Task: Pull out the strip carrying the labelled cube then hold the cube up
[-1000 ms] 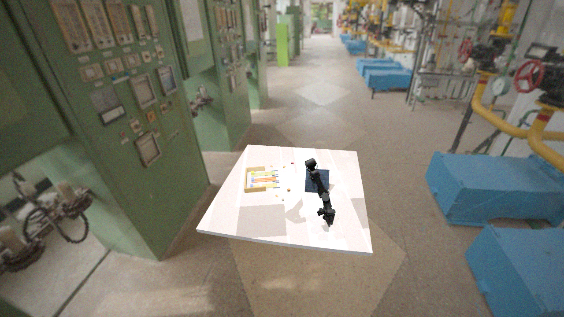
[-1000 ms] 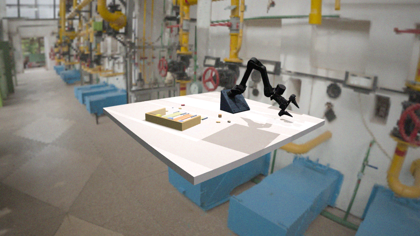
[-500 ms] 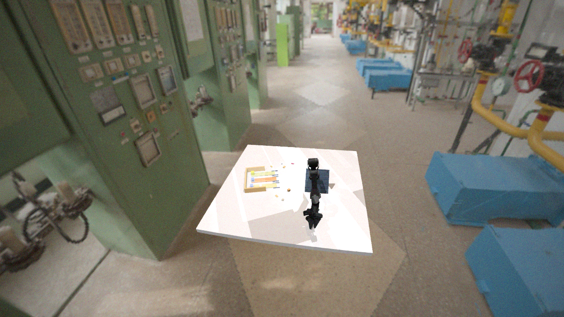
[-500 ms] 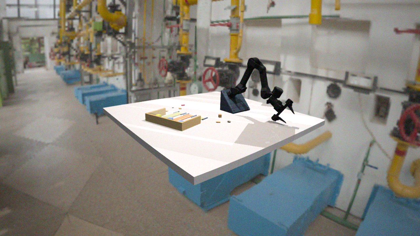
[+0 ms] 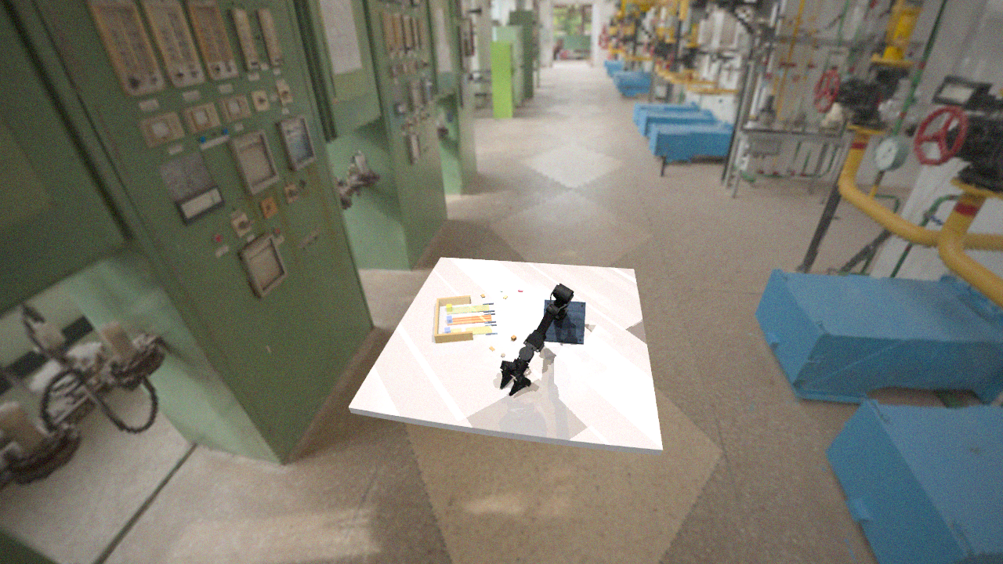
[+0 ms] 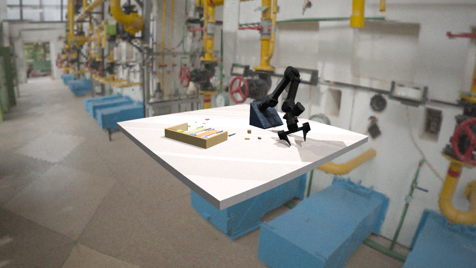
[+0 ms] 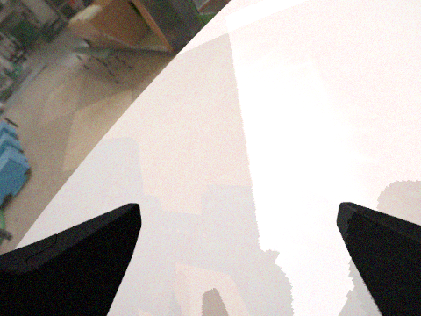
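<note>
looking at the top view, we find the bench point(image 5: 595, 413) point(image 6: 206, 169) point(image 7: 307, 110) with our tray point(image 5: 454, 300) point(image 6: 186, 137) near its left edge, toward the upper left corner. in the tray lie an orange strip point(image 5: 471, 319) and yellowish strips point(image 5: 471, 309), their dark ends reaching out on the right. a yellow cube point(image 5: 448, 308) point(image 6: 180, 130) and blue cubes point(image 5: 448, 319) sit at the strips' left ends; we cannot read a label, so we cannot tell which is the labelled cube or which strip is whole. the dark base point(image 5: 576, 333) point(image 6: 271, 120) stands toward the right edge, and our gripper point(image 5: 507, 389) point(image 6: 297, 143) point(image 7: 239, 214) reaches toward the lower edge.

from the exterior, we see the gripper above the bench on the side of the right corner, its fingers spread and pointing down, well apart from the tray. a small brown cube point(image 5: 513, 338) point(image 6: 249, 131) lies between tray and base.

through the wrist view, we see wide-open fingers with nothing between them; a bench edge runs diagonally at the upper left, and neither tray nor strips show.
</note>
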You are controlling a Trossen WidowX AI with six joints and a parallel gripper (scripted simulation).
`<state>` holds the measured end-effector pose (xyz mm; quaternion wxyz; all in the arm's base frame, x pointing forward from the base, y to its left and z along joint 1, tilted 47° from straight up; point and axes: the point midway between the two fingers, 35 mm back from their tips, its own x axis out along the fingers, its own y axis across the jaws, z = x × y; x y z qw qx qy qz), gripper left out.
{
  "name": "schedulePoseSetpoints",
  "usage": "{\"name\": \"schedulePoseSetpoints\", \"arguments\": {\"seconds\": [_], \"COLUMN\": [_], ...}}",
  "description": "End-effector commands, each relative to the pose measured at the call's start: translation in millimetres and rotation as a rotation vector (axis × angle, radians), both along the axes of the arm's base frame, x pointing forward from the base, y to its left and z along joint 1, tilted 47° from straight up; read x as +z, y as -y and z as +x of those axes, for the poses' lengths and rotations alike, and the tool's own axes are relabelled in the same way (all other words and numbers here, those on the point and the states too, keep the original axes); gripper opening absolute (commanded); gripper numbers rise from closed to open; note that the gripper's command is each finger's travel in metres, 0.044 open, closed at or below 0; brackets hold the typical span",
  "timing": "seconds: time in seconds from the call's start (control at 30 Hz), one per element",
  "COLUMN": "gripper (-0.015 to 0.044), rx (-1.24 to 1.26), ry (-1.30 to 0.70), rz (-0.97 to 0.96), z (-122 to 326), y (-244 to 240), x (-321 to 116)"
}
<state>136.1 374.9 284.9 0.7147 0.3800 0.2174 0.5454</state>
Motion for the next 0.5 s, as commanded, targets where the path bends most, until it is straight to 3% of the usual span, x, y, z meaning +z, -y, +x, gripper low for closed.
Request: {"name": "schedulePoseSetpoints", "arguments": {"seconds": [0.0, 0.27, 0.47], "gripper": [0.0400, 0.0400, 0.0400], "rx": [-0.106, -0.271, -0.379], "ry": [0.025, 0.006, -0.063], "rz": [-0.128, -0.327, -0.435], "z": [60.3, 153.3, 198.2], "y": [25.1, 103.3, 183.6], "x": [-36.7, -96.9, -138.9]}}
